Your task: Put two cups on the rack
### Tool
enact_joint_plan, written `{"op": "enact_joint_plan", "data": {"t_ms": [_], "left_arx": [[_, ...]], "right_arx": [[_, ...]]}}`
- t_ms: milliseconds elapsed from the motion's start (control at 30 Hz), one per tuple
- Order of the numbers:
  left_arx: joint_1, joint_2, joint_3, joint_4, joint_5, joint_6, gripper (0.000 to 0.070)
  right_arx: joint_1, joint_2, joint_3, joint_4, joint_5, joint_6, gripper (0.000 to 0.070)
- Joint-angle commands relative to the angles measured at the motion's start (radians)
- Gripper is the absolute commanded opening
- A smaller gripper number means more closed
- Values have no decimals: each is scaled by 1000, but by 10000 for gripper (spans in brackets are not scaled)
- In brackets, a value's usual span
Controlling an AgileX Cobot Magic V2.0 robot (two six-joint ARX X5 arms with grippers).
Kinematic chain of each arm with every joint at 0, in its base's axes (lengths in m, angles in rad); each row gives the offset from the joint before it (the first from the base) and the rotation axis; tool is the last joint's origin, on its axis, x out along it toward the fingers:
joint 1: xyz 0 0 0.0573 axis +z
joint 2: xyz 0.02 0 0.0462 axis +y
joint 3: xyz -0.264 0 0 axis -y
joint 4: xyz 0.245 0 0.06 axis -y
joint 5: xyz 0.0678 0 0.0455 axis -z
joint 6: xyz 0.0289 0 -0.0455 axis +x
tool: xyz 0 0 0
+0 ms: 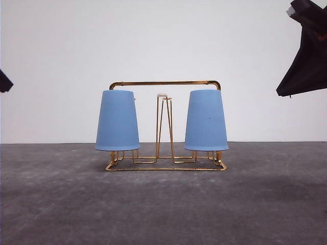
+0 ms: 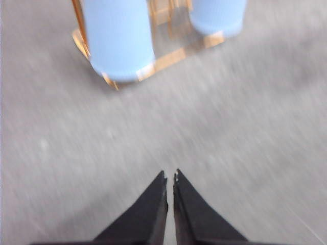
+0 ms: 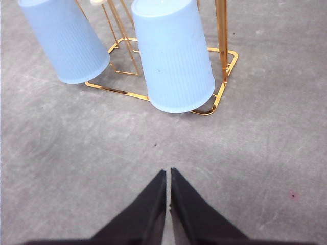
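Two light blue ribbed cups hang upside down on the gold wire rack [image 1: 164, 83] in the middle of the table: the left cup [image 1: 117, 121] and the right cup [image 1: 206, 121], each over a peg. A bare white-tipped peg [image 1: 163, 97] stands between them. In the left wrist view my left gripper [image 2: 169, 178] is shut and holds nothing, well short of the left cup [image 2: 118, 38] and the rack base [image 2: 168, 58]. My right gripper [image 3: 167, 174] is also shut with nothing in it, a little back from the right cup [image 3: 173, 53] and the rack [image 3: 219, 94].
A grey matte tabletop [image 1: 163, 204] runs to a white wall behind. The dark right arm [image 1: 306, 46] hangs in the top right corner of the front view; a dark bit of the left arm [image 1: 4, 81] shows at the left edge.
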Motion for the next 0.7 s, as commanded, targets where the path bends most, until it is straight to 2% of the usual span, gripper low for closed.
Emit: {"op": "enact_joint_plan", "data": {"t_ms": [0, 67, 167, 300, 467, 567, 667], "left_arx": [[16, -83, -80, 113, 3, -60, 0], [52, -187, -165, 201, 3, -121, 0], [125, -326, -250, 238, 3, -155, 0], [244, -438, -306, 238, -7, -142, 0], [365, -475, -355, 256, -25, -81, 0], [403, -477, -393, 289, -35, -80, 0], [405, -477, -402, 262, -40, -79, 0]], "right_arx": [[5, 3, 9, 11, 0, 10, 12], [5, 3, 9, 11, 0, 10, 12], [5, 3, 9, 11, 0, 10, 12], [5, 3, 9, 11, 0, 10, 12], [5, 3, 9, 11, 0, 10, 12], [5, 3, 9, 11, 0, 10, 12], [5, 3, 9, 11, 0, 10, 12]]}}
